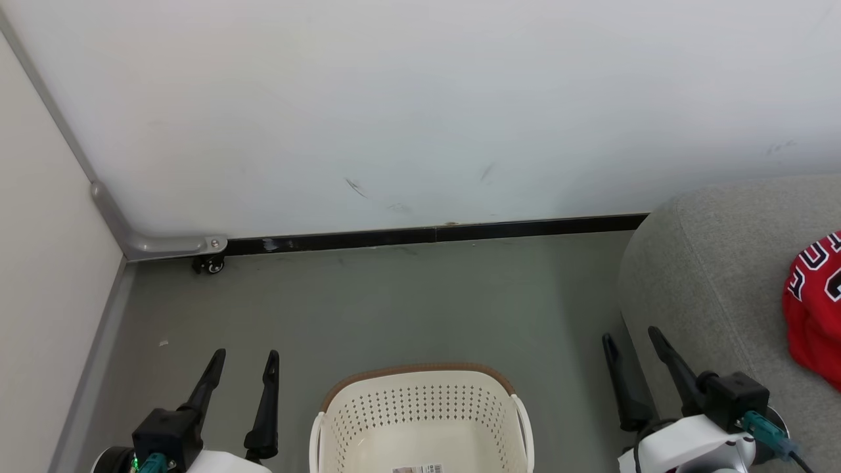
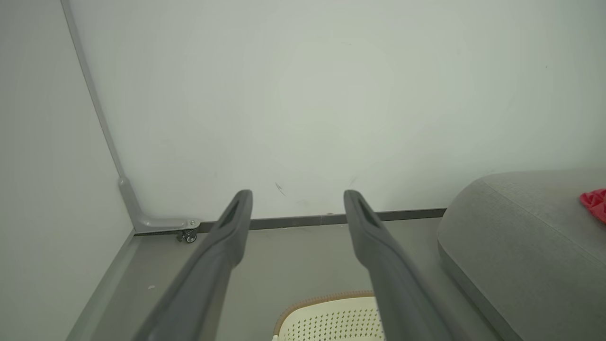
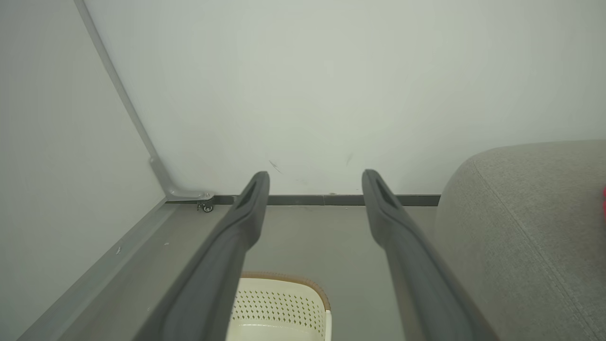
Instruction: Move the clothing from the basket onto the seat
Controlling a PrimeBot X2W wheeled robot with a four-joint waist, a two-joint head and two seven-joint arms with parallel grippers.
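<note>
The basket (image 1: 420, 407) stands on the grey floor (image 1: 394, 302) at the near middle, between the two tools. The part of its inside in view shows perforated walls and a paper label (image 1: 418, 469) on its bottom. The seat (image 1: 709, 276) is to the right of the basket, well apart from it, its far end close to the white wall (image 1: 394, 98). The clothing (image 1: 815, 309), red with black-and-white letters, lies on the seat at the far right edge of the head view. The left tool (image 1: 246, 355) hangs just left of the basket, fingers apart and holding nothing. The right tool (image 1: 631, 335) hangs by the seat's near left side, fingers likewise apart and empty. A small caster (image 1: 209, 265) sits in the far left corner.
</note>
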